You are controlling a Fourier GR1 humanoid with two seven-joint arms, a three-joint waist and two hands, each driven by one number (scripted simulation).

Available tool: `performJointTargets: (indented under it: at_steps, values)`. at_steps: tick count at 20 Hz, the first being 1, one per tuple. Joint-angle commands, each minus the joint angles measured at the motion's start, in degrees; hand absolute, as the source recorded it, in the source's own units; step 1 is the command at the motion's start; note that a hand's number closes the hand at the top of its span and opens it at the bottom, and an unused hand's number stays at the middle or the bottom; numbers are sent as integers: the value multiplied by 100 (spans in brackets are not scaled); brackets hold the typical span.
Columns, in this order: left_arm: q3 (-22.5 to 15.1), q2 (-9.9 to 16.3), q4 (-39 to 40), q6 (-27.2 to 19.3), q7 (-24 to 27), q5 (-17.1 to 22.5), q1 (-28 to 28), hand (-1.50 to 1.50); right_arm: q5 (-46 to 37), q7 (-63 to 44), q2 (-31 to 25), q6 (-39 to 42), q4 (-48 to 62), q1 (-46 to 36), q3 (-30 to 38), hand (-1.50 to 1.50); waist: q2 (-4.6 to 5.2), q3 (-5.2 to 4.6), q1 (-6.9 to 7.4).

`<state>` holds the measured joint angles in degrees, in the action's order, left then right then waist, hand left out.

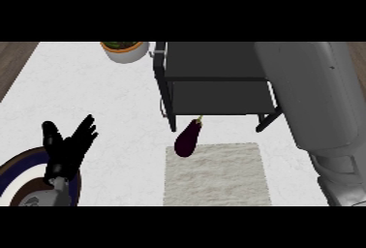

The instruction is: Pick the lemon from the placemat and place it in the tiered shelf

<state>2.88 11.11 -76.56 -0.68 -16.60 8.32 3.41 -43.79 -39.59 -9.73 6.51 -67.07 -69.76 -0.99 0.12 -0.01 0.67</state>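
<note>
Currently eggplant [188, 138] overlapping placemat [217, 174], left hand [67, 145] open

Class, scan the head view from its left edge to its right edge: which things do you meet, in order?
Plate → left hand → plant pot → eggplant → placemat → right forearm. The tiered shelf overlaps several of these, so it is left out.

Left hand [68, 147] rests open, fingers up; right forearm [314, 97] extends upward.
</note>
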Motion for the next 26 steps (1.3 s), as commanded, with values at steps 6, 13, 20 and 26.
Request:
performJointTargets:
  at_steps: [6,13,20,26]
  values:
    - [151,119,130,201,-39,27,44,0,-83,303,190,-192,341,-93,59,150,-11,-1,-23]
    - [34,-30,-136,95,-102,-34,-122,0,17,173,244,-909,220,83,586,-150,-4,3,-2]
    - [85,-45,-162,-41,-112,-132,-123,0,634,-53,554,-1315,-128,-144,1148,-150,-17,1,-25]
    - [38,-101,-191,53,-17,-120,-143,0,1220,116,483,-1911,-40,-299,1859,-150,-5,1,10]
